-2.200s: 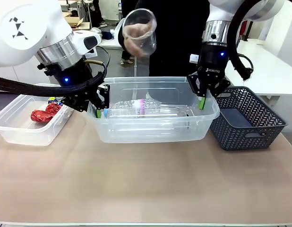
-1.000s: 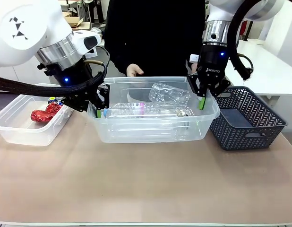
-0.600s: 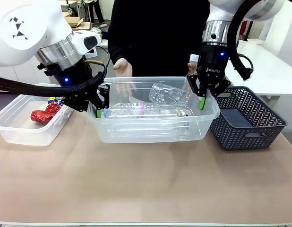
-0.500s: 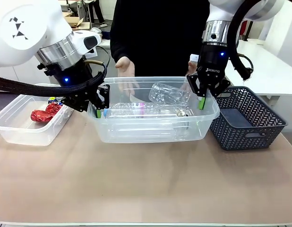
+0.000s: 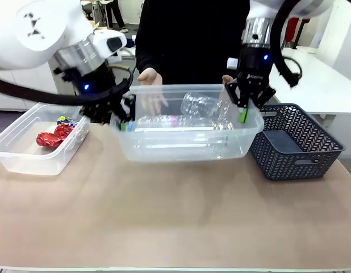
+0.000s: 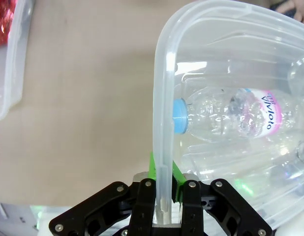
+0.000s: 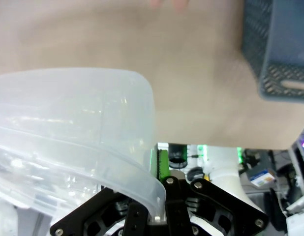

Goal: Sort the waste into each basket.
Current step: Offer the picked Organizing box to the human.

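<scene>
Tub [image 5: 187, 149] of clear plastic, the middle one of three containers, clamped at both short ends: left gripper [image 5: 124, 122] pinched shut on the left rim, right gripper [image 5: 242, 112] pinched shut on the right rim. Looks raised a little off the table [image 5: 175, 222], though hard to be sure. In the left wrist view, green pads [image 6: 177, 177] set either side of the thin wall, rim running straight up between the fingers. In the right wrist view, rolled rim curling into the closed fingers.

Inside: a clear drink bottle, long with a blue cap [image 6: 179, 115] and pink label [image 5: 167, 120] lying along the floor, and a clear plastic cup resting toward the far right. Person's hand [image 5: 150, 79] just behind the far rim.

Left: smaller clear tub [image 5: 36, 148] holding a red wrapper [image 5: 49, 138] and a small multicoloured packet [image 5: 65, 120]. Right: slate-blue lattice basket [image 5: 295, 142], apparently empty.

Likely handling: light load, but thin wall flexible and slick. Bottle and cup free to roll and shift the balance if tilted. Best held at the stiffer rolled rim, both ends level, moved together.
</scene>
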### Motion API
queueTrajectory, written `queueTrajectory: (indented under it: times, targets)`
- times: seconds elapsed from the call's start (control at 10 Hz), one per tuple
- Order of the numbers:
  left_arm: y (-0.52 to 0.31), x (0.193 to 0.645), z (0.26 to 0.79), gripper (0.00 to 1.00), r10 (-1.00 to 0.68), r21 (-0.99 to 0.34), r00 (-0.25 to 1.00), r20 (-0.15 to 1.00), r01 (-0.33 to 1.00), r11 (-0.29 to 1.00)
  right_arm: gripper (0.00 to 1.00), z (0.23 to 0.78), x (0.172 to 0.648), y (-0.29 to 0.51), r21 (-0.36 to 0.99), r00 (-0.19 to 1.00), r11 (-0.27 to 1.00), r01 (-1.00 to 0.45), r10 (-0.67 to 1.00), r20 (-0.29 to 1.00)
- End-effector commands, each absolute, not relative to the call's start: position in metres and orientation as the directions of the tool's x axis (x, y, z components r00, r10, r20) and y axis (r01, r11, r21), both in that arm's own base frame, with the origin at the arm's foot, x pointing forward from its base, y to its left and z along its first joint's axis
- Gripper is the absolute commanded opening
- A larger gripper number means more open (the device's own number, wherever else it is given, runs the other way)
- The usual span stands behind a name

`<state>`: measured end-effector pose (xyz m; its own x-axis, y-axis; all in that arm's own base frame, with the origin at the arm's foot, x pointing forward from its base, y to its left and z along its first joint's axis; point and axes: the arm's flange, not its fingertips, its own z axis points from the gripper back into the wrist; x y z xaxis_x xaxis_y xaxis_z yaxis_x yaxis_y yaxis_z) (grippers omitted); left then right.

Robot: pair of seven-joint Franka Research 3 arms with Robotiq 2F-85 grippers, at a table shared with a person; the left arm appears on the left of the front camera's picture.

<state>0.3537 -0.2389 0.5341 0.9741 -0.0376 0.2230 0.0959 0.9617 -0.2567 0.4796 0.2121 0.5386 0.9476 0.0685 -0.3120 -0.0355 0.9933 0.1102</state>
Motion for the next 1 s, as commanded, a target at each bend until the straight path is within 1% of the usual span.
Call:
queueTrajectory:
  times: [0.0,0.1,0.2,0.3,0.4,0.6,0.7,0.9]
  targets:
    - [-0.246,0.417,0.547,0.06,-0.068,-0.172,0.947,0.314,0.127,0.977,0.03,0.565,0.537,0.214,0.096,0.934,0.992,-0.078,0.106,-0.34]
    - [-0.24,0.447,0.542,0.06,-0.06,-0.178,0.955,0.289,0.115,0.977,0.03,0.567,0.563,0.21,0.103,0.921,0.991,-0.087,0.119,-0.371]
    - [-0.233,0.47,0.536,0.06,-0.018,-0.155,0.948,0.316,0.07,0.985,0.03,0.563,0.583,0.208,0.113,0.906,0.991,-0.076,0.116,-0.407]
    - [-0.226,0.486,0.528,0.06,-0.018,-0.199,0.95,0.312,0.084,0.976,0.03,0.555,0.598,0.205,0.13,0.898,0.989,-0.071,0.12,-0.423]
    - [-0.217,0.499,0.516,0.06,-0.012,-0.184,0.95,0.313,0.073,0.98,0.03,0.548,0.61,0.199,0.155,0.892,0.986,-0.064,0.126,-0.435]
    - [-0.205,0.511,0.5,0.06,0.039,-0.226,0.963,0.266,0.023,0.974,0.03,0.533,0.621,0.194,0.158,0.892,0.987,-0.029,0.098,-0.442]
    - [-0.231,0.498,0.514,0.06,0.004,-0.244,0.963,0.268,0.064,0.968,0.03,0.522,0.607,0.205,0.16,0.917,0.987,-0.009,0.072,-0.391]
    - [-0.231,0.498,0.514,0.06,0.004,-0.244,0.963,0.268,0.064,0.968,0.03,0.522,0.607,0.205,0.16,0.917,0.987,-0.009,0.072,-0.391]
